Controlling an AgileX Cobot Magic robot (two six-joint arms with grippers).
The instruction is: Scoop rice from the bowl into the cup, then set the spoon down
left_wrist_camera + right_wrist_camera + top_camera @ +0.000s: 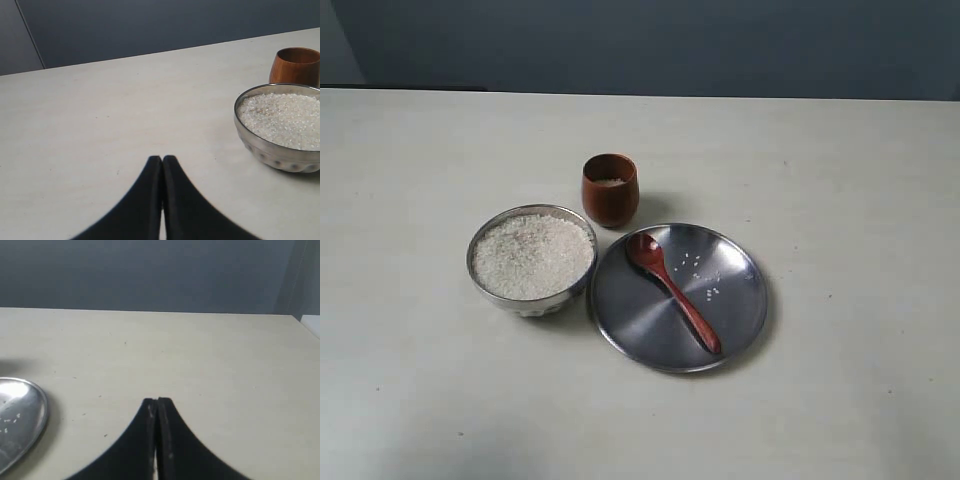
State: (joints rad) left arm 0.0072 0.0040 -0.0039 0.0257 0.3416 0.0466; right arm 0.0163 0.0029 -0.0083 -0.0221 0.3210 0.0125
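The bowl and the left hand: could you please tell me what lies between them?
Only bare table lies between the left hand and the bowl, as the left wrist view shows.

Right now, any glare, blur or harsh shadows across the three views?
Exterior view: soft even light, only a faint shadow beside the cup, streaky sheen on the steel plate, nothing blown out. Left wrist view: steel bowl sharp, left gripper an underexposed black silhouette. Right wrist view: slightly soft, bright glare patch on the steel plate.
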